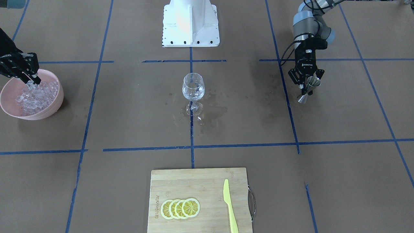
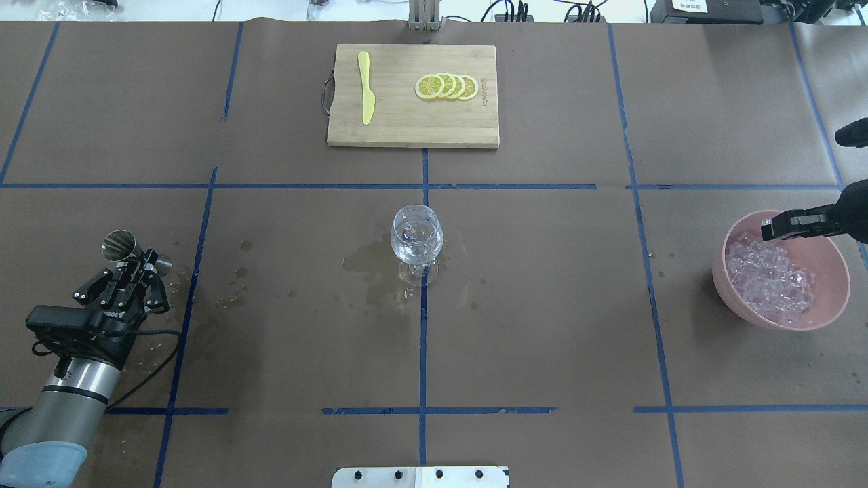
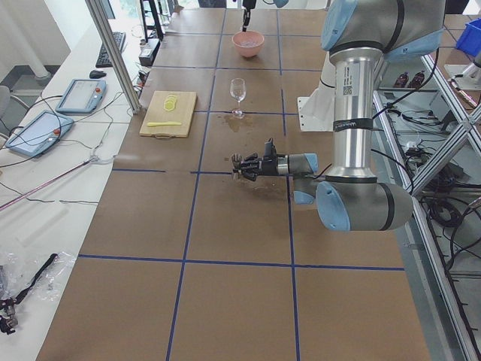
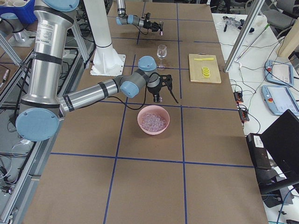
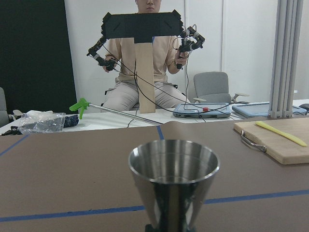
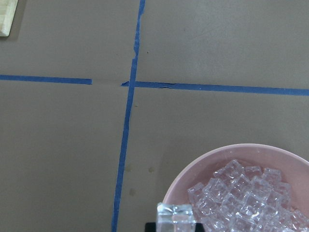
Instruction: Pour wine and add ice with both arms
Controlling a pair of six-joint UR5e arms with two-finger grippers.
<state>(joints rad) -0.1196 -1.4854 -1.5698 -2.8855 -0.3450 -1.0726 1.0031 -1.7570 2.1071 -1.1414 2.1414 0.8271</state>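
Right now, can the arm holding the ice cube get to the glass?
Probably yes. The right gripper holds a cube over the bowl, and only bare table lies between bowl and glass. The left gripper with its jigger sits beyond the glass, out of the way.

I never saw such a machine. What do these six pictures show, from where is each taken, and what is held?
These are two robot arms at a brown table. Four pictures come from fixed cameras: opposite the robot, above and behind it, and at each table end. Two come from cameras on the wrists. The left gripper holds a small metal measuring cup. The right gripper holds one ice cube over a pink bowl of ice. In the middle stands a wine glass, with wet patches around its foot. A wooden board carries lemon slices and a yellow knife.
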